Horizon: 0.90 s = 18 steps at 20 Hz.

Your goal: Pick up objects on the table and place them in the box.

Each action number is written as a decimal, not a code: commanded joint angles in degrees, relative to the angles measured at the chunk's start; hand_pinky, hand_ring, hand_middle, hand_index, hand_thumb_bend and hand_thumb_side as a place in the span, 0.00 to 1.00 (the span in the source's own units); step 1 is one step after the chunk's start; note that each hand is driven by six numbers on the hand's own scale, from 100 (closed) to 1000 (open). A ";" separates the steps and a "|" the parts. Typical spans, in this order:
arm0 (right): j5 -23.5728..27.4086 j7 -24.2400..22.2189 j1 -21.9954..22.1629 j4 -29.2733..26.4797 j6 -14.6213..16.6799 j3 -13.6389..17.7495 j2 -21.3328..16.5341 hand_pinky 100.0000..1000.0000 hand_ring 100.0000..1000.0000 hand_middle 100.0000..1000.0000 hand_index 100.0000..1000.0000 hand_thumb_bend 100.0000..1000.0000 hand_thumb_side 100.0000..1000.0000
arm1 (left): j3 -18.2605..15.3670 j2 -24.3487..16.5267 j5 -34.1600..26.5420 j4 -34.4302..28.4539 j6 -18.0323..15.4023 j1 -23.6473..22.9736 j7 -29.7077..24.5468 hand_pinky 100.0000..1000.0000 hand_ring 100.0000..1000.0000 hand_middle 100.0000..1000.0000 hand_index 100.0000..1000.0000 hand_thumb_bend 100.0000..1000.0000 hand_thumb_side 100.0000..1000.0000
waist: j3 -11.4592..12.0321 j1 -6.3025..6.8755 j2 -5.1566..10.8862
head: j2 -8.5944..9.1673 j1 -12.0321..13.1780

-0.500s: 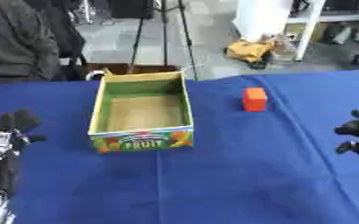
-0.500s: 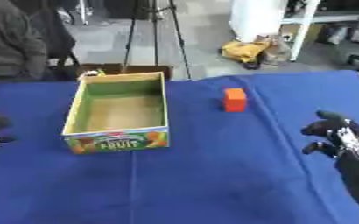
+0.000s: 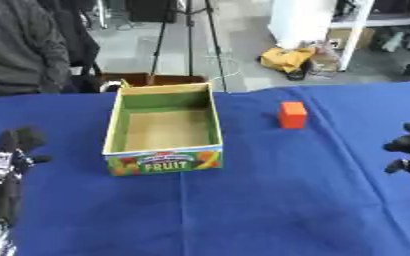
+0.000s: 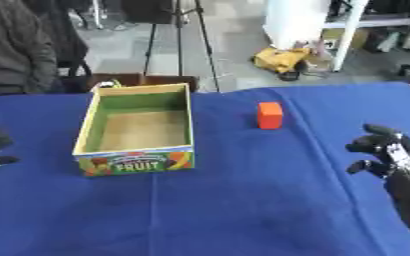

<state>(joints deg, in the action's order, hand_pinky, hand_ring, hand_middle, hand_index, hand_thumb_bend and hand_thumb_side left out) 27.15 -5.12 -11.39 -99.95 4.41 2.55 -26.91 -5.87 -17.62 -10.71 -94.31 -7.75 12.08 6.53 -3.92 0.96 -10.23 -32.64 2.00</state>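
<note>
A small orange-red block (image 3: 292, 114) stands on the blue table, right of an open cardboard box (image 3: 164, 129) with green inner walls and "FRUIT" on its front. The box is empty inside. My right hand (image 4: 390, 152) hovers at the right edge, below and right of the block, fingers relaxed and holding nothing. At the left edge my left hand (image 3: 13, 150) stays low, left of the box, fingers up and holding nothing.
Blue cloth covers the table (image 3: 270, 200). A seated person in grey (image 3: 20, 47) is beyond the far left edge, not touching anything. A tripod (image 3: 187, 35) and yellow clutter (image 3: 287, 59) lie on the floor behind.
The right hand has not moved. The left hand has barely moved.
</note>
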 commanded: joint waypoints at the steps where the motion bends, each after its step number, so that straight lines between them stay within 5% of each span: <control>1: -0.22 -0.16 -2.29 -0.35 0.76 0.54 -6.03 0.42 0.67 0.56 0.78 0.00 0.48 | 0.10 -0.78 -0.05 -1.09 -0.02 0.93 -0.63 0.58 0.75 0.64 0.78 0.72 0.79 | 0.73 0.05 0.55 | 0.66 -0.85; 5: -2.43 -0.71 -8.14 4.72 1.90 0.63 -16.01 0.42 0.68 0.56 0.80 0.00 0.44 | 1.51 -0.43 -0.52 -1.15 0.16 1.75 -2.02 0.58 0.75 0.64 0.78 0.72 0.79 | 3.69 0.05 0.20 | 0.52 -3.27; 9: -9.37 -5.35 -16.81 18.84 2.75 -0.41 -22.82 0.47 0.76 0.62 0.83 0.00 0.36 | 2.94 0.23 -1.08 -1.19 0.30 2.99 -3.60 0.58 0.75 0.64 0.78 0.72 0.79 | 7.42 -0.34 -0.41 | 1.36 -6.72; 14: -26.59 -10.21 -26.21 35.92 6.90 -0.27 -24.83 0.60 0.84 0.71 0.84 0.01 0.15 | 4.53 0.43 -1.47 -1.34 0.52 4.78 -5.47 0.58 0.75 0.64 0.78 0.72 0.79 | 11.59 -1.01 -1.73 | 2.74 -10.97; 18: -42.66 -9.90 -30.16 43.40 10.78 0.03 -25.14 0.72 0.90 0.76 0.83 0.06 0.05 | 5.43 0.60 -1.63 -1.56 0.58 6.15 -6.70 0.58 0.74 0.64 0.78 0.72 0.79 | 14.63 -1.66 -2.87 | 3.79 -13.87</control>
<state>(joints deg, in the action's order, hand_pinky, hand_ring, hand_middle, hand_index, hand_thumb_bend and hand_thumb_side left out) -10.74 -15.01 -40.37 -58.38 13.99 1.80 -49.14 -0.68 -16.58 -12.03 -94.70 -7.11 17.38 0.34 11.03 -0.77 -13.99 -29.73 -10.87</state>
